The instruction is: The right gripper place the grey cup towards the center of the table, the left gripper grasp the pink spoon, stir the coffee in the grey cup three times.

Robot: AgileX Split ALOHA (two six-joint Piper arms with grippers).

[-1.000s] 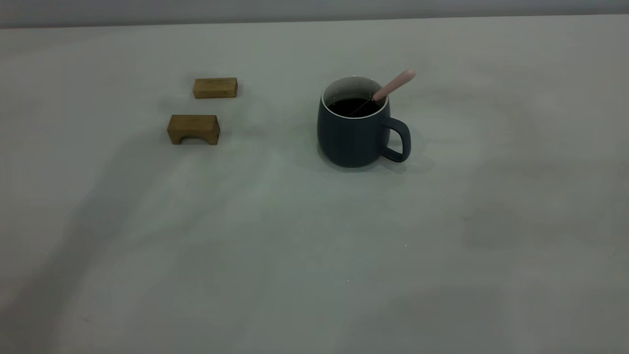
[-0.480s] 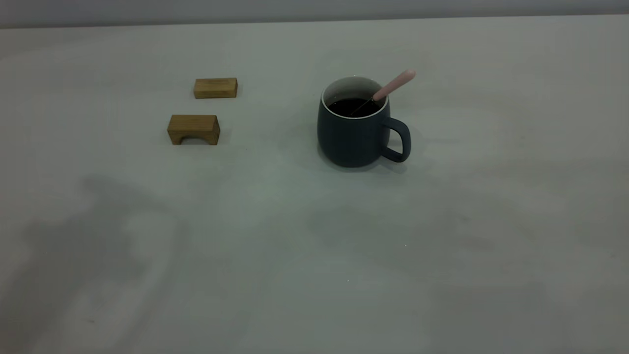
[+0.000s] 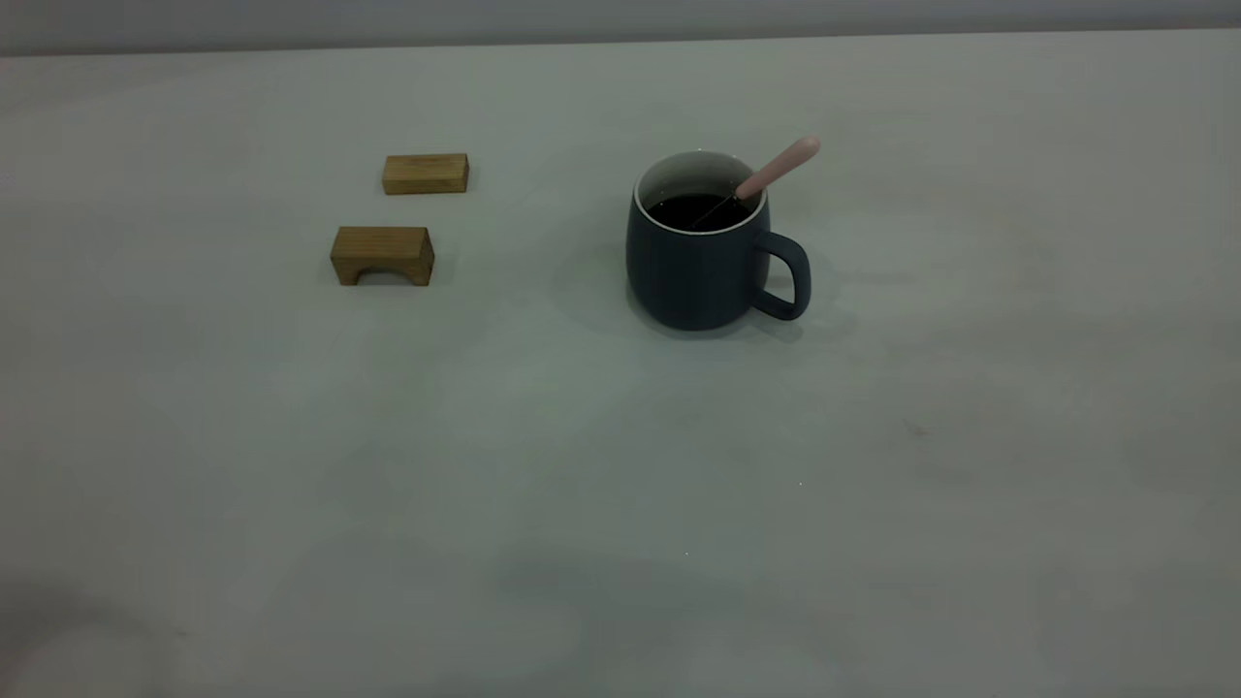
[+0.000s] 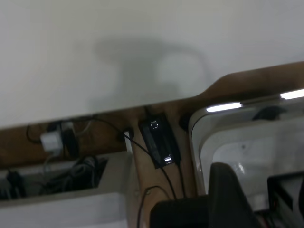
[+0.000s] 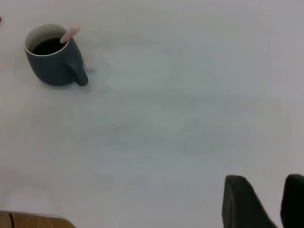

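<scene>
Shadows that lay across the near left of the table (image 3: 543, 465) half a second ago have drawn back toward the near edge; the grey cup (image 3: 698, 257) has not shifted. It stands upright near the table's middle, handle to the right, with coffee (image 3: 700, 211) inside and the pink spoon (image 3: 776, 170) leaning on its right rim. Two wooden blocks (image 3: 383, 254) sit well to its left. The right gripper (image 5: 260, 203) hovers far from the cup, fingers parted, holding nothing. The left gripper (image 4: 228, 199) is moving, off the table edge; its finger spread is unclear.
</scene>
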